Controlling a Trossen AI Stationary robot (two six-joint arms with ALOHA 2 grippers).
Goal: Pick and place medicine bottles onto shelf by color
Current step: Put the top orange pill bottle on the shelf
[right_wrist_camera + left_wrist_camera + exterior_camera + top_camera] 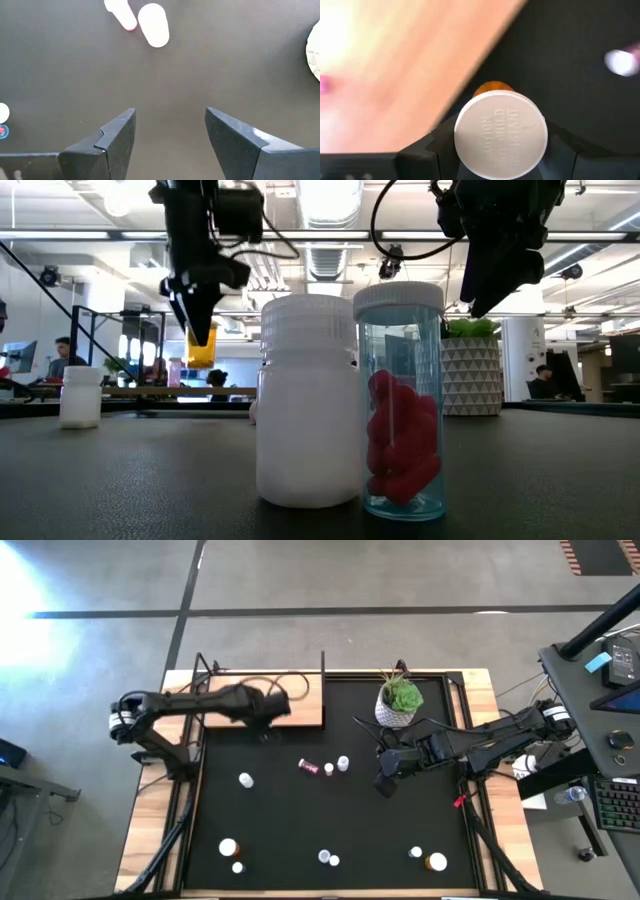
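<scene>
Orange bottle point(492, 90): we see a small amber plastic cylinder under a round white ribbed cap embossed with faint lettering; it hangs over the line where pale wood meets black mat.
Left gripper point(500, 137): its jaws are clenched on the orange bottle's cap from both sides. From above we place it at the wooden board's near edge, about 11 o'clock on the mat.
Right gripper point(170, 135): its jaws are released, two dark wedges spread over bare mat. We place it just below the plant, about 2 o'clock from mat centre.
Shelf point(305, 700): a flat rectangle of light, smooth-grained wood at the mat's far left.
Other bottles: a magenta one point(308, 767) lies on its side near mat centre with a white one point(343, 763) close at its 3 o'clock; more stand along the near edge.
The table-level camera shows: a matte white ribbed-cap bottle point(308, 400) touching a clear bluish bottle point(400, 400) holding red pieces.
Plant point(399, 700): green tuft in a white patterned pot.
Mat point(280, 820): black, matte, slightly grainy, covering a light wooden bench point(150, 810).
Room: grey concrete floor with dark lines; ceiling lights, ducts and distant people behind.
</scene>
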